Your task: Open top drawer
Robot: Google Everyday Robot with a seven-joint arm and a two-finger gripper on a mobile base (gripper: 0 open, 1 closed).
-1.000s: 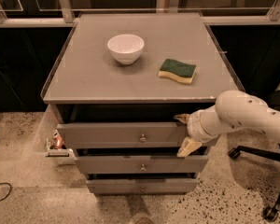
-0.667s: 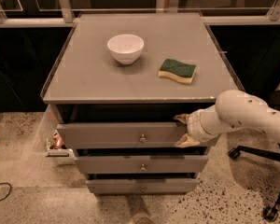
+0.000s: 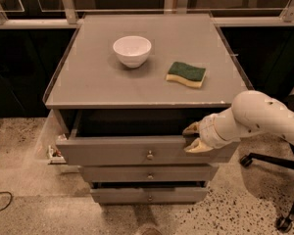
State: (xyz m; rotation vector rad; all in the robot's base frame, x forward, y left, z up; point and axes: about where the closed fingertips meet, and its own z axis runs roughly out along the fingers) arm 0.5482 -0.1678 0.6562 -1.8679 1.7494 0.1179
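- Your gripper (image 3: 193, 137) is at the right end of the top drawer (image 3: 112, 153), right on the top edge of its front.
- One of its two fingers (image 3: 191, 129) reaches just inside the drawer, and the other lies on the outside of the front. The edge sits between them, so the pincer is pinching the drawer front.
- Your white arm (image 3: 264, 119) comes in from the right side, low and next to the cabinet.
- The top drawer sticks out a little way from the grey cabinet (image 3: 98, 82). You can see a dark gap behind its front.
- Its small round knob (image 3: 150, 155) is in the middle of the front, left of your gripper. Nothing is touching it.
- The middle drawer (image 3: 117, 174) and the bottom drawer (image 3: 122, 196) sit under it, each with its own small knob.
- On top of the cabinet you have a white bowl (image 3: 132, 50) and a green and yellow sponge (image 3: 186, 74). They sit near each other but do not touch.
- A chair wheel (image 3: 245, 160) stands on the speckled floor (image 3: 29, 180) to the right, under your arm.
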